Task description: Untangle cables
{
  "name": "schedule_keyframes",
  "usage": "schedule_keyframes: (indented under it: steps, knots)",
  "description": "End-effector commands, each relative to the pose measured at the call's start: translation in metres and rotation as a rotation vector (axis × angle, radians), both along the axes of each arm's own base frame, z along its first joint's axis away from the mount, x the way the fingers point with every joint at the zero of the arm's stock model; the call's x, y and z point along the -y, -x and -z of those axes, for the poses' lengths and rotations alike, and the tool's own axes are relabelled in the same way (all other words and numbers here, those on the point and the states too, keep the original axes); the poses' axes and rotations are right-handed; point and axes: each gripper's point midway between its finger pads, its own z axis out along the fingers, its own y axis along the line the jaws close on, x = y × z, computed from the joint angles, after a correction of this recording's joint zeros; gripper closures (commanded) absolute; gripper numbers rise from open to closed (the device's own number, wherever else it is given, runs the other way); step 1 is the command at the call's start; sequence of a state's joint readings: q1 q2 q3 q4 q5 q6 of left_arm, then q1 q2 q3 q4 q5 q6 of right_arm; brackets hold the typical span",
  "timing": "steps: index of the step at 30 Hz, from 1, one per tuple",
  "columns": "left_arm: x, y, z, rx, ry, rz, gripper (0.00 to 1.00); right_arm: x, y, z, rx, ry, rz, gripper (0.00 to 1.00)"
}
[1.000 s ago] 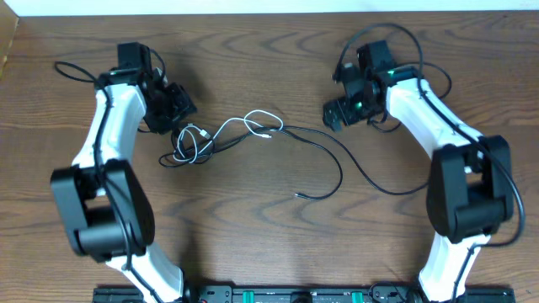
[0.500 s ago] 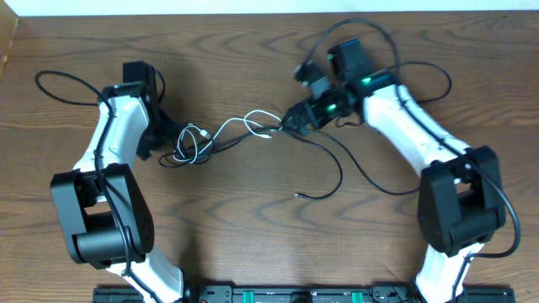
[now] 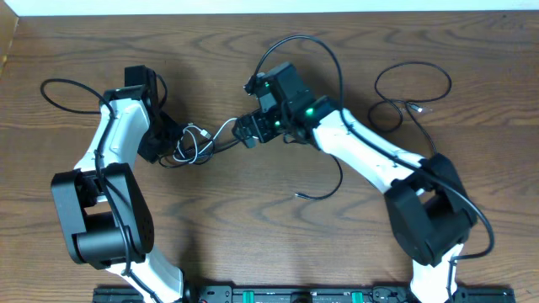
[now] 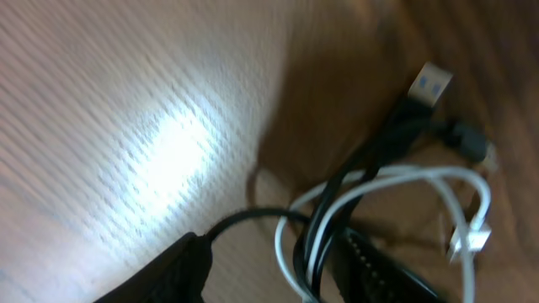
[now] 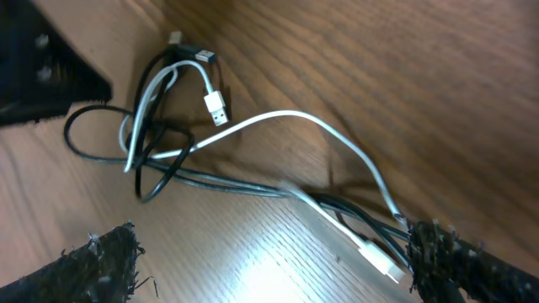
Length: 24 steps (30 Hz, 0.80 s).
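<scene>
The right gripper point(image 3: 250, 130) moves from the far right part of the table point(image 3: 253, 244) to the middle. It now hangs wide over the white cable point(image 5: 290, 115). The left gripper point(image 3: 166, 143) slides closer to the tangled cables point(image 3: 192, 145), and its fingers point(image 4: 164, 273) come a bit nearer together.

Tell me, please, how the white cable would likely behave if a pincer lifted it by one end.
Probably floppy: the white cable lies in loose curves and loops on the table, so it would sag rather than hold shape. Likely light, being so thin. It may drag the black cables along, since it crosses through them.
</scene>
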<state>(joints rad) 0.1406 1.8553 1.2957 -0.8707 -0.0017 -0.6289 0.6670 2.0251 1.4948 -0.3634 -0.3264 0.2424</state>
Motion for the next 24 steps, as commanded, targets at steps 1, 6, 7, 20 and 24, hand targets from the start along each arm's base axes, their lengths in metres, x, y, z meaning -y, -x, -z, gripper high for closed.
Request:
schedule_keyframes:
  steps: [1,6,7,20,24]
  knots:
    - [0.010,0.017,0.002,-0.069,0.062,-0.008,0.50,-0.006,0.008,0.036,-0.075,0.044,0.048,0.01]
    - [0.015,0.045,0.001,-0.183,0.081,-0.019,0.50,-0.015,0.021,0.070,-0.094,0.094,-0.008,0.01]
    - [0.015,0.044,0.003,-0.176,0.079,-0.041,0.50,-0.015,0.021,0.073,-0.086,0.101,-0.023,0.01]
    - [0.038,0.042,0.040,-0.109,0.145,-0.292,0.50,-0.002,0.025,0.085,-0.099,0.178,-0.010,0.01]
    - [0.054,0.041,0.042,-0.109,0.193,-0.265,0.92,-0.003,0.025,0.084,-0.097,0.176,-0.012,0.02]
